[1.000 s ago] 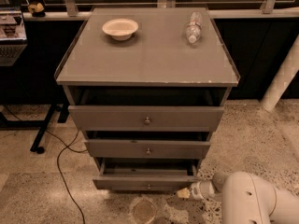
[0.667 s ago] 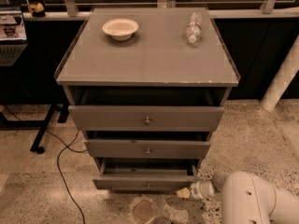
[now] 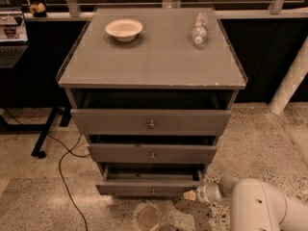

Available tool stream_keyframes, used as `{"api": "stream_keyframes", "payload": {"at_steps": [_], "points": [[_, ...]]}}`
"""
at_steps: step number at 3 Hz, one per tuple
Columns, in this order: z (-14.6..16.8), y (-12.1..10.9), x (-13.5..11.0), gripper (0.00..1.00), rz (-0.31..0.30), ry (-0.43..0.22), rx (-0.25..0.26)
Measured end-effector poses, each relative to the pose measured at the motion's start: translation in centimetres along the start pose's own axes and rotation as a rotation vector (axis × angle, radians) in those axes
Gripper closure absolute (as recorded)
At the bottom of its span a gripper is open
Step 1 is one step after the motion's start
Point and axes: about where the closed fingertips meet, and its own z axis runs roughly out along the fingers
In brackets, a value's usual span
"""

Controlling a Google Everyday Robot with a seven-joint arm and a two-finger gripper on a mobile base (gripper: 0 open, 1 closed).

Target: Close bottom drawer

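Arm: the white arm (image 3: 262, 207) is reaching in low from the right, directly behind the gripper. I judge it is keeping near floor level to meet the lowest front panel.
Gripper: the gripper (image 3: 190, 195) is sitting at the right end of the bottom drawer's front, touching it or just short of it. I cannot tell whether it is released or clenched.
Bottom drawer: the bottom drawer (image 3: 139, 188) is standing pulled out, immediately left of the gripper, with its tiny knob (image 3: 153, 192) further left. Pushing from this corner is probably going to slide it in, though an off-centre push is risking a skewed drawer.
Floor: a round stain (image 3: 148, 217) is lying just below and left of the gripper, and a black cable (image 3: 61, 170) is trailing well off to its left.
Middle drawer: the middle drawer (image 3: 120, 154) is sitting above and left of the gripper, slightly out.
Top drawer: the top drawer (image 3: 110, 121) is sitting higher, also out.
Cabinet top: beyond the gripper, a cream bowl (image 3: 124, 29) is resting far left, and a plastic bottle (image 3: 199, 28) is lying almost straight beyond.
Writing: nothing is reading clearly, and the bottle's label cannot be made out.
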Motion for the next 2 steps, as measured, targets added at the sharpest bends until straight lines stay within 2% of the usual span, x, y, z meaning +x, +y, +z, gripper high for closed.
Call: {"api": "stream_keyframes", "payload": {"at_steps": [1, 2], "points": [[-0.5, -0.1, -1.3, 1.00, -0.018, -0.030, 0.014], [-1.0, -0.3, -5.1, 1.00, -0.061, -0.075, 0.036]]}}
